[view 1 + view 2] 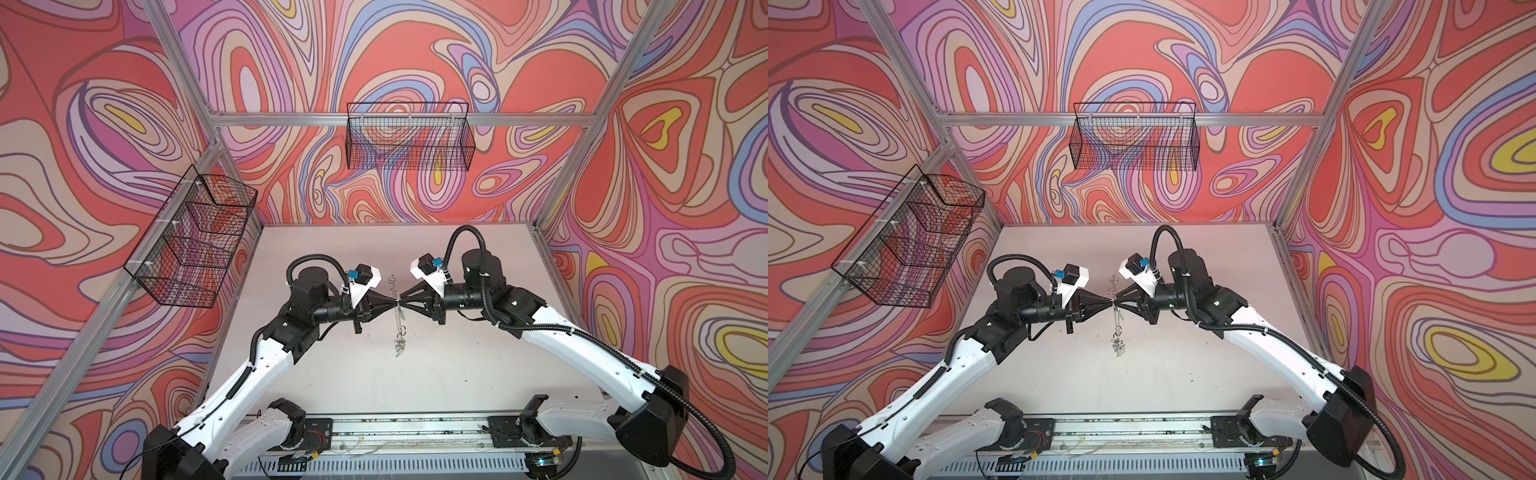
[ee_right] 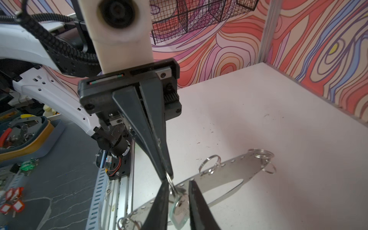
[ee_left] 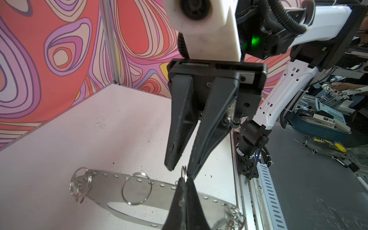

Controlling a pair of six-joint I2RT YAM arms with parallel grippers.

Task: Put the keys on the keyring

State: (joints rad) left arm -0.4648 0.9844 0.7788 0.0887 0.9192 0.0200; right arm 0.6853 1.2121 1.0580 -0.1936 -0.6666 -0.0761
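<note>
The keyring (image 3: 111, 189), a flat metal plate with a long oval hole, stands on edge between both arms; in both top views it shows as a thin line (image 1: 397, 320) (image 1: 1116, 320). My left gripper (image 3: 185, 184) is shut on a small wire ring (image 3: 184, 173) at the plate's rim. Facing it, my right gripper (image 2: 177, 186) is open, fingers either side of a key with a pale tag (image 2: 180, 214) hanging from that ring. More keys (image 1: 400, 348) cluster at the plate's near end. Whether the plate touches the table is unclear.
Bare wire rings (image 3: 136, 188) (image 3: 79, 185) sit along the plate's rim. Black wire baskets hang on the back wall (image 1: 409, 139) and the left wall (image 1: 195, 245). A metal rail (image 1: 407, 428) runs along the white table's front edge.
</note>
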